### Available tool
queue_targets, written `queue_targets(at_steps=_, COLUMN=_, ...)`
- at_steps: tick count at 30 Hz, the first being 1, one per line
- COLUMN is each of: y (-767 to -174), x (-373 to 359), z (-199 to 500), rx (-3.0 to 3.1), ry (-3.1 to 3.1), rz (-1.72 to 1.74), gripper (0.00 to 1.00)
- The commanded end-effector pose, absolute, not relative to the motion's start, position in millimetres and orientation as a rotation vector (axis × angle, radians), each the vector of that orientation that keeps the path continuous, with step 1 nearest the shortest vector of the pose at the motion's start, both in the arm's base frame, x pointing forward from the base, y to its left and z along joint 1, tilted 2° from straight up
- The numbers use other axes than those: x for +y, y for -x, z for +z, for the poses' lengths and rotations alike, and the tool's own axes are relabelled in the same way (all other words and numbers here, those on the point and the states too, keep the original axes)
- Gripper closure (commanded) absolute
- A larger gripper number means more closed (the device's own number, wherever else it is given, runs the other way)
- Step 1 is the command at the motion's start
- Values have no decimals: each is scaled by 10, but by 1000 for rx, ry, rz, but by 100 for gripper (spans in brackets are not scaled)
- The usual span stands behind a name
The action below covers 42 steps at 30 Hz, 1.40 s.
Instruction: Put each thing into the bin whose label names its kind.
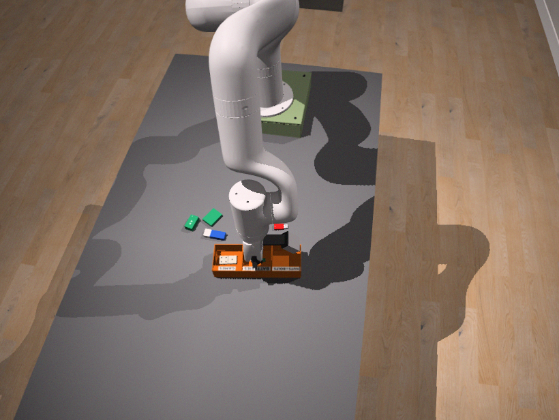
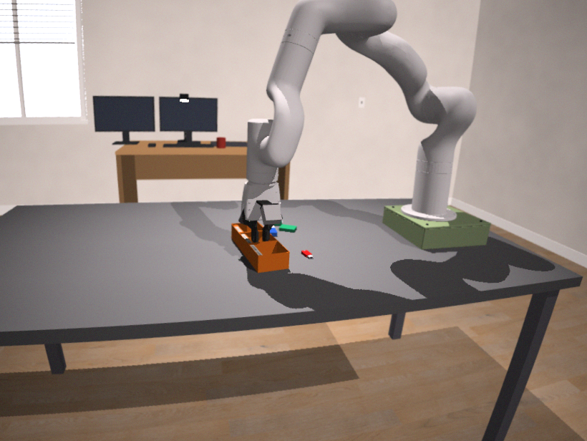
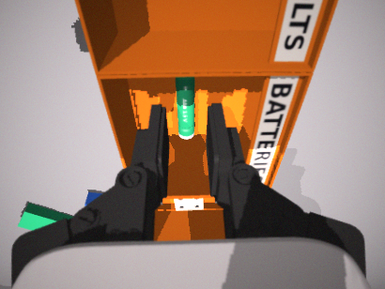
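An orange bin with three labelled compartments stands on the table. My gripper reaches down into the middle compartment, labelled BATTERIES. Its fingers stand open, with a gap on each side of a green battery that lies between them inside that compartment. A white spotted tile lies in the end compartment beside it. The compartment labelled with a word ending in LTS looks empty.
On the table behind the bin lie a green card, a smaller green piece, a blue and white stick and a red stick. The arm's green base stands at the far end.
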<state>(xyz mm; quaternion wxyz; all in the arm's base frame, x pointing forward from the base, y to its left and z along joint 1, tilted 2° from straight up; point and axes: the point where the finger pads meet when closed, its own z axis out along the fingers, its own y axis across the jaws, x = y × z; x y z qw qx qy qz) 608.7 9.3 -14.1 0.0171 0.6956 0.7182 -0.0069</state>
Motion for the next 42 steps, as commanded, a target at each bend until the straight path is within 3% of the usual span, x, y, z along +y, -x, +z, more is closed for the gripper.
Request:
queue_targets(at_steps=1, y=-6096, x=94, z=-101, rx=2231, ry=-2161, rz=-19, gripper=77)
queue_targets(at_steps=27, y=-6089, x=107, z=280, rx=2231, ry=-2161, rz=-19, gripper=77)
queue_targets(at_steps=28, y=-6048, x=35, z=285, rx=2285, ry=-2105, rz=-21, gripper=58)
queue_targets(at_steps=42, y=-5555, x=-834, z=350, rx=2678, ry=-1565, rz=-54, gripper=58)
